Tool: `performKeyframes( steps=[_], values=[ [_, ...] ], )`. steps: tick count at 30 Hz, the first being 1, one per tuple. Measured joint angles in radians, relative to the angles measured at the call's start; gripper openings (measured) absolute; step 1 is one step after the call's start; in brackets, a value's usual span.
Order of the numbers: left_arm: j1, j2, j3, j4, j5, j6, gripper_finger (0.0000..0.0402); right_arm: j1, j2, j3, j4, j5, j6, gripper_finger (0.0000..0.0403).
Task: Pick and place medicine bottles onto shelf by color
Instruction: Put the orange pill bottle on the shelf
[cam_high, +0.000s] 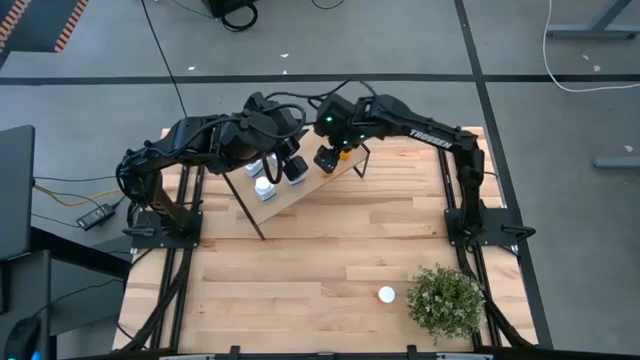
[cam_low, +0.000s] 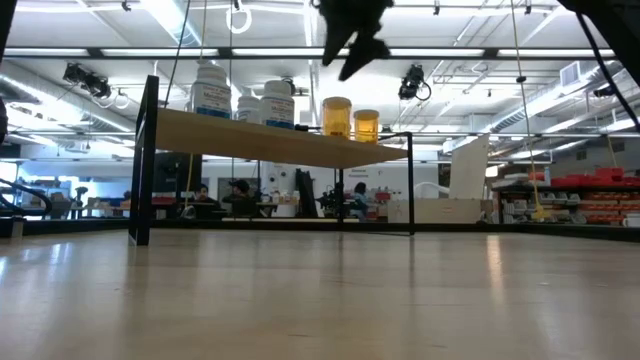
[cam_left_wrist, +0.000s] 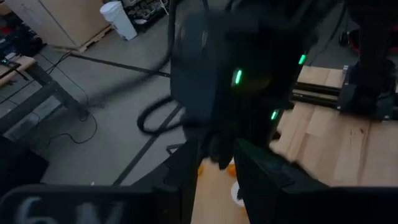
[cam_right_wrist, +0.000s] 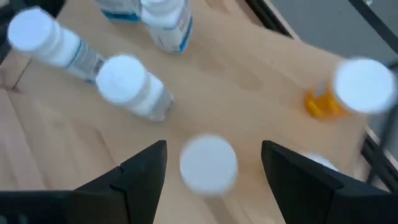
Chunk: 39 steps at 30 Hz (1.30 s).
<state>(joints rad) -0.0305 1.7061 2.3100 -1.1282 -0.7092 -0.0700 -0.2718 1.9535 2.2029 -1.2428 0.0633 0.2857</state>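
The shelf (cam_high: 312, 190) stands slanted at the table's far side. White bottles (cam_low: 210, 88) stand toward its left end and orange bottles (cam_low: 337, 116) toward its right end. My right gripper (cam_right_wrist: 213, 149) hangs open above the board, its fingers on either side of a bottle's white cap (cam_right_wrist: 208, 163) and clear of it. The cap hides that bottle's body. Another orange bottle (cam_right_wrist: 348, 93) stands beyond it. My left gripper (cam_left_wrist: 217, 180) hovers partly closed over the shelf's left part, with nothing between its fingers. One white bottle (cam_high: 386, 294) stands on the tabletop near the front right.
A green potted plant (cam_high: 445, 302) sits at the table's near right corner, beside the lone bottle. The right arm (cam_left_wrist: 249, 74) crosses close in front of my left wrist. The shelf's black legs (cam_low: 140, 160) stand on the wood. Bare tabletop lies between shelf and near edge.
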Motion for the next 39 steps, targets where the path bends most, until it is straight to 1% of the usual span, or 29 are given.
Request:
performKeyframes(
  steps=[3,4,5,7,8,10,14,17,19,21,23,25,30,33,35,39],
  values=[
    [0.005,0.0,0.0,0.002,0.001,-0.003,0.0114,0.0,-0.002,0.081,-0.141,0.0,0.002,0.0269],
    [0.012,0.0,0.0,0.003,0.011,-0.015,0.0117,0.001,-0.004,0.097,-0.181,0.0,0.012,0.0269],
    [0.022,0.0,0.0,0.003,0.042,-0.03,0.0121,0.003,-0.004,0.11,-0.224,0.001,0.028,0.0269],
    [0.059,0.0,0.0,0.003,0.147,-0.074,0.0131,0.01,-0.002,0.14,-0.333,0.001,0.054,0.0269],
    [0.081,0.002,0.0,0.001,0.203,-0.094,0.0138,0.017,-0.002,0.144,-0.342,0.003,0.066,0.0269],
    [0.122,0.011,0.001,0.0,0.308,-0.129,0.0156,0.035,-0.036,0.126,-0.318,-0.001,0.087,0.0269],
    [0.19,0.026,0.001,-0.018,0.492,-0.161,0.0202,0.073,-0.104,0.123,-0.333,0.015,0.13,0.0269],
    [0.233,0.026,0.001,-0.008,0.668,-0.16,0.0233,0.088,-0.158,0.12,-0.33,0.042,0.176,0.0269],
    [0.252,0.028,0.003,-0.007,0.737,-0.16,0.0248,0.099,-0.202,0.12,-0.334,0.058,0.211,0.0269],
    [0.257,0.043,0.001,-0.081,0.744,-0.15,0.0258,0.111,-0.249,0.123,-0.322,0.076,0.238,0.0269],
    [0.256,0.07,0.001,-0.075,0.745,-0.138,0.0264,0.128,-0.296,0.124,-0.319,0.11,0.267,0.0269],
    [0.252,0.104,-0.001,-0.126,0.746,-0.143,0.0267,0.145,-0.333,0.123,-0.322,0.154,0.295,0.0269],
    [0.244,0.18,0.0,-0.089,0.74,-0.141,0.0268,0.188,-0.436,0.123,-0.328,0.29,0.343,0.0269],
    [0.239,0.222,0.0,-0.084,0.729,-0.103,0.0268,0.212,-0.481,0.124,-0.329,0.344,0.371,0.0269],
    [0.234,0.247,0.0,-0.083,0.689,-0.052,0.0268,0.226,-0.504,0.122,-0.329,0.369,0.386,0.0269],
    [0.212,0.286,0.0,-0.079,0.562,0.099,0.0267,0.244,-0.549,0.123,-0.328,0.4,0.396,0.0269]
  ],
)
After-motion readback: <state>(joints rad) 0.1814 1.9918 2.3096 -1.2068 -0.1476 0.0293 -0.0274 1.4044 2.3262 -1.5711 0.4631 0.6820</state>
